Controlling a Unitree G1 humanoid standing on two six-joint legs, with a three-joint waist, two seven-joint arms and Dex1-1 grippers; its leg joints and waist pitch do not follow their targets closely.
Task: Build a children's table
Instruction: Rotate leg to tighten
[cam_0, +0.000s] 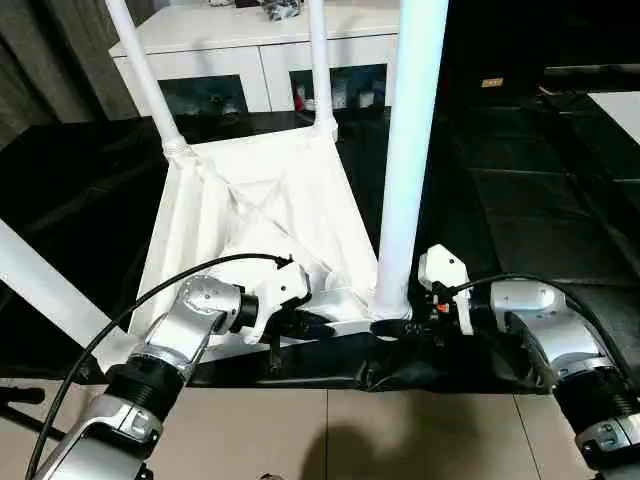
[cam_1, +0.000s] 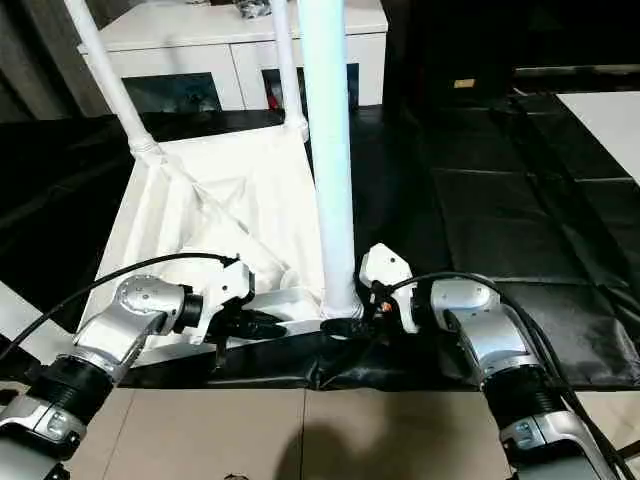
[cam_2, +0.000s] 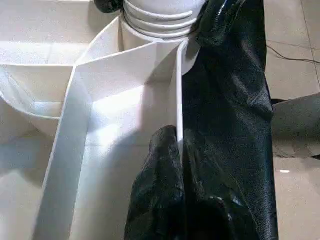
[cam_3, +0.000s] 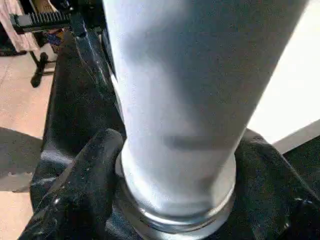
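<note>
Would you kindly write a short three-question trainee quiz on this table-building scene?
1. True or false: the tabletop lies with its ribbed underside up.
2. What is the left pincer clamped on: A) a leg, B) the tabletop's near edge wall, C) the cabinet?
3. Which leg do the right pincer's fingers flank, and where on it?

Key: 1 true. 2 B. 3 The near right corner leg, at its base, by the socket.

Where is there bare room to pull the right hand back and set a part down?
Bare black mat right of the near leg, out to the white panel; bare tile floor between the forearms. Crowded: near corner socket, where the right hand straddles the leg and the left hand pinches the tabletop rim.
</note>
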